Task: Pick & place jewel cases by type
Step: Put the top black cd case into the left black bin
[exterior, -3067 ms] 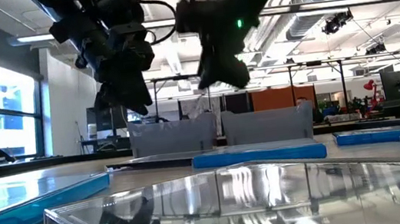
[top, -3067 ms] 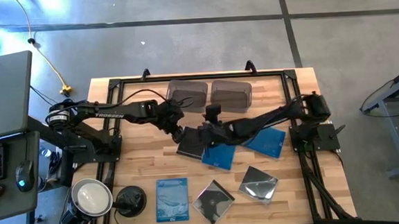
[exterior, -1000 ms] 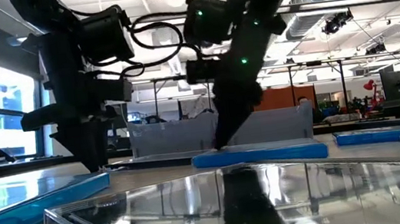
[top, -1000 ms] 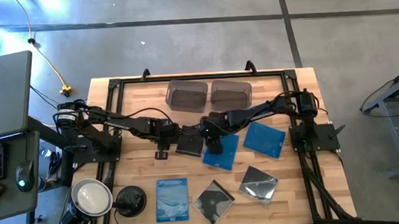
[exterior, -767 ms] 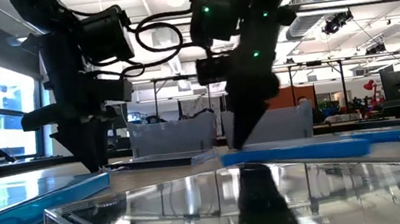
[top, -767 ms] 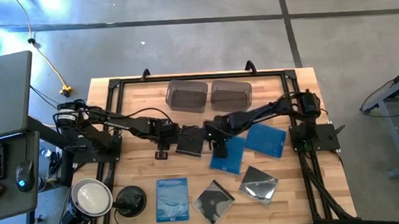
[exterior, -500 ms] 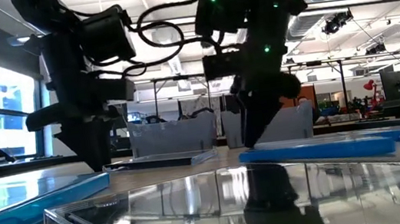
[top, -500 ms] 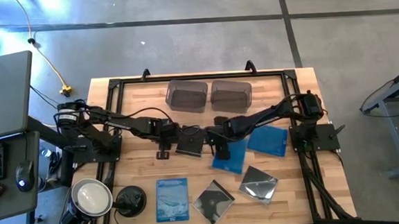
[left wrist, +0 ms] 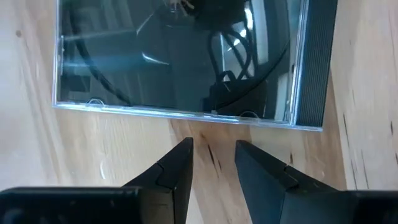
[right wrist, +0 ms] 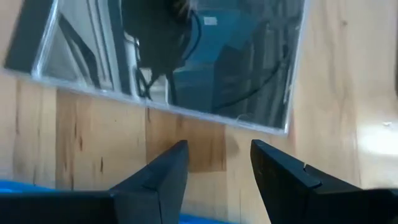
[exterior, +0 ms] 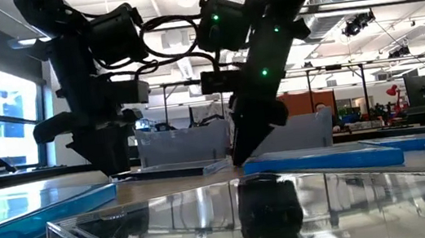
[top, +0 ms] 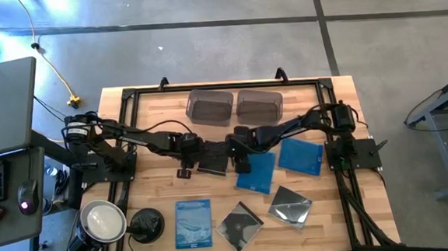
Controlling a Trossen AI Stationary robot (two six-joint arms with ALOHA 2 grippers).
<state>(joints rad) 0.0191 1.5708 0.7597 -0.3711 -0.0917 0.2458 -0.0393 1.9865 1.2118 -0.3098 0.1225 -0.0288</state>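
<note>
A black jewel case (top: 213,160) lies flat at mid-table; it is the dark-spined case (left wrist: 180,56) in the left wrist view and the reflective case (right wrist: 186,56) in the right wrist view. My left gripper (top: 192,157) (left wrist: 213,148) points down just off its left edge, open, above bare wood. My right gripper (top: 239,160) (right wrist: 217,149) points down off its right edge, open, between it and a blue case (top: 256,172). A second blue case (top: 300,156), a pale printed one (top: 192,222) and two clear cases (top: 239,224) (top: 290,207) also lie flat.
Two smoky tubs (top: 210,107) (top: 259,105) stand at the far edge. A round black object (top: 146,224) and a white bowl-like thing (top: 103,220) sit at the near left corner. A black frame (top: 129,96) borders the tabletop. Bare wood lies left of the black case.
My right gripper moved toward the table's right and near edge, sliding the nearer blue case along the table away from the black case. It then came back left to the black case's right edge. The black case stayed where it was.
</note>
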